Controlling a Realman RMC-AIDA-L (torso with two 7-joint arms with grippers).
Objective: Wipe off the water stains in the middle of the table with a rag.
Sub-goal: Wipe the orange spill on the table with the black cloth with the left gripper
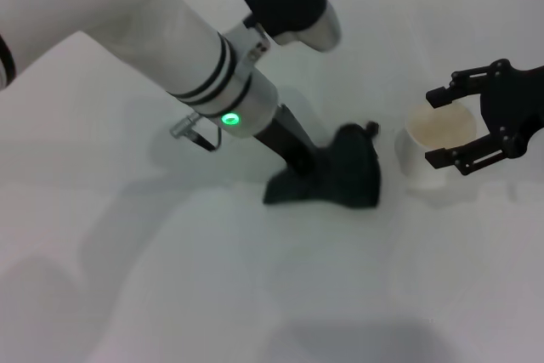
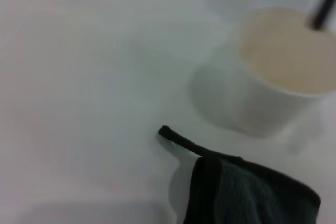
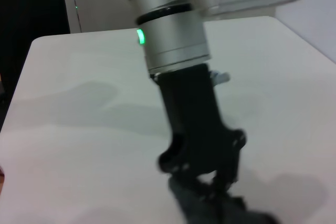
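Observation:
The dark green-black rag [image 1: 347,173] lies bunched on the white table [image 1: 170,278] near its middle. My left gripper [image 1: 308,167] reaches down from the upper left and is shut on the rag's left part, pressing it onto the table. The right wrist view shows this gripper [image 3: 205,179] with its fingertips in the rag [image 3: 210,211]. The left wrist view shows the rag [image 2: 252,195] and its thin tail [image 2: 178,139]. No orange water stain shows in any view. My right gripper [image 1: 435,127] is open, with its fingers either side of the white cup [image 1: 433,146].
The white translucent cup [image 2: 273,77] stands just right of the rag, with a thin layer of pale orange liquid in it. One right-gripper finger [image 2: 321,4] shows above the cup's rim. The table's far edge runs along the back.

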